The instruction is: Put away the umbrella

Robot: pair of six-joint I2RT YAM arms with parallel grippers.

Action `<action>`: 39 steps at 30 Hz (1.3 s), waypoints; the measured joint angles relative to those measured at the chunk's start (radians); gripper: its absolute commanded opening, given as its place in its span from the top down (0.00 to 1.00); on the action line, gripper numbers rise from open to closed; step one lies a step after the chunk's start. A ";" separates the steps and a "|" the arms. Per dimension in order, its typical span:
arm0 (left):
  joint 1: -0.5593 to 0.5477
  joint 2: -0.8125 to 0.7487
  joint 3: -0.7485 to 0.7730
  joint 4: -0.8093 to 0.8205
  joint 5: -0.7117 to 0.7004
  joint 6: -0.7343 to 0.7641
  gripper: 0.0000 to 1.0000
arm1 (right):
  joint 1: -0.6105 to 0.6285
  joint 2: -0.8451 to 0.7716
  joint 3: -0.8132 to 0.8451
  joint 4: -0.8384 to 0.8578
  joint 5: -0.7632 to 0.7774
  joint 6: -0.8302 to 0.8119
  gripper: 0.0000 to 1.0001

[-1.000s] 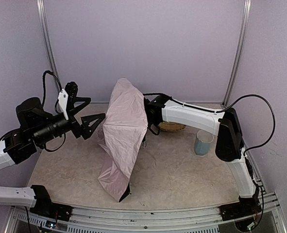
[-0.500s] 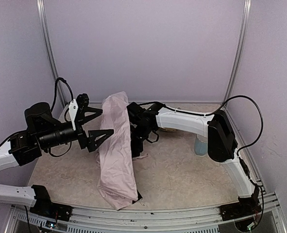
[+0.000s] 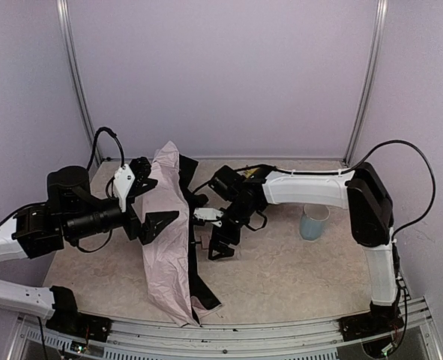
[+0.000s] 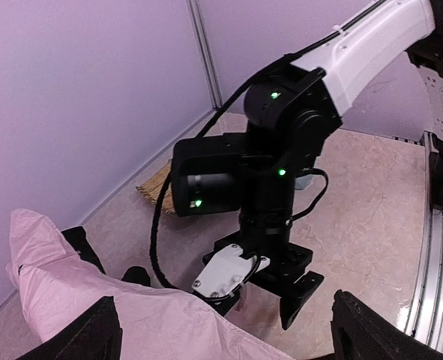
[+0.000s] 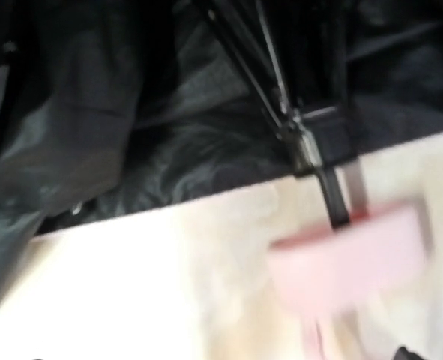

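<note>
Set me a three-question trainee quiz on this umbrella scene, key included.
1. True or false: the right gripper stands open, holding nothing.
2. What stands on the table beside the right arm? A) a pale blue cup B) a bottle C) a book
3. Fill in: the umbrella has pink fabric outside and a ____ lining.
Key: 1 true; 2 A; 3 black.
</note>
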 measured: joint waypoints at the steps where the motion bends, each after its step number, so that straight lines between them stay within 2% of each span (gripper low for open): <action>1: 0.004 0.000 0.004 -0.001 -0.025 -0.010 0.06 | -0.002 -0.036 -0.044 0.026 0.003 0.006 0.05; 5: 0.048 0.000 0.014 -0.013 -0.071 -0.061 0.06 | -0.003 -0.138 -0.151 0.135 0.026 0.018 0.17; 12: 0.195 0.000 0.022 -0.017 -0.069 -0.167 0.07 | 0.021 -0.149 -0.306 0.405 0.117 -0.056 0.31; 16: 0.289 0.011 0.022 -0.004 -0.050 -0.245 0.07 | 0.065 -0.149 -0.395 0.529 0.195 -0.126 0.35; 21: 0.374 0.075 0.012 0.066 -0.033 -0.356 0.07 | 0.089 -0.144 -0.410 0.648 0.254 -0.191 0.41; 24: 0.405 0.135 0.003 0.097 -0.023 -0.401 0.07 | 0.088 -0.125 -0.410 0.697 0.286 -0.221 0.46; 30: 0.441 0.281 0.003 0.145 0.002 -0.446 0.07 | 0.086 -0.075 -0.410 0.721 0.321 -0.261 0.47; 35: 0.479 0.390 0.003 0.183 0.009 -0.464 0.07 | 0.085 -0.051 -0.402 0.743 0.337 -0.282 0.62; 37: 0.500 0.451 0.003 0.188 0.013 -0.470 0.07 | 0.085 -0.048 -0.398 0.751 0.339 -0.283 0.61; 39: 0.514 0.513 0.003 0.194 0.022 -0.470 0.07 | 0.085 -0.049 -0.396 0.756 0.340 -0.282 0.53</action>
